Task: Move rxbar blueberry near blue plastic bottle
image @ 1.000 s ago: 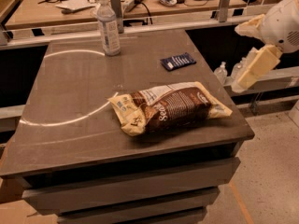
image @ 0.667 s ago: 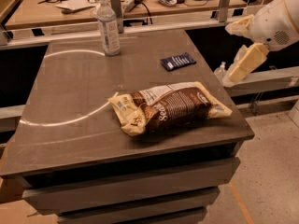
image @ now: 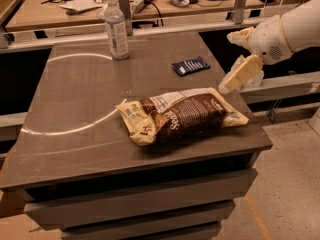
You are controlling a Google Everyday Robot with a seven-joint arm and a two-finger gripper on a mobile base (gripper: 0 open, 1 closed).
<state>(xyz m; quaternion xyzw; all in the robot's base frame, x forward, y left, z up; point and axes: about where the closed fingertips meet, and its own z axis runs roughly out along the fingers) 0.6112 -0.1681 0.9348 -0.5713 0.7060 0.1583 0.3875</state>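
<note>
The rxbar blueberry (image: 190, 66), a small flat navy wrapper with white lettering, lies on the dark table (image: 85, 99) toward its far right. The blue plastic bottle (image: 116, 30), clear with a white cap and pale label, stands upright at the table's far edge, left of the bar. My gripper (image: 233, 59), cream fingers on a white arm, hangs open and empty over the table's right edge, to the right of the bar and a little nearer than it, apart from it.
A large brown-and-cream snack bag (image: 182, 115) lies on the table's near right, just below my gripper. A white curved line crosses the tabletop on the left. A cluttered workbench (image: 165, 4) runs behind the table. Two small clear bottles (image: 255, 79) show behind my gripper.
My arm has moved left and slightly forward, bringing the gripper from beside the table to over its right edge. The bar, bottle and bag have not moved.
</note>
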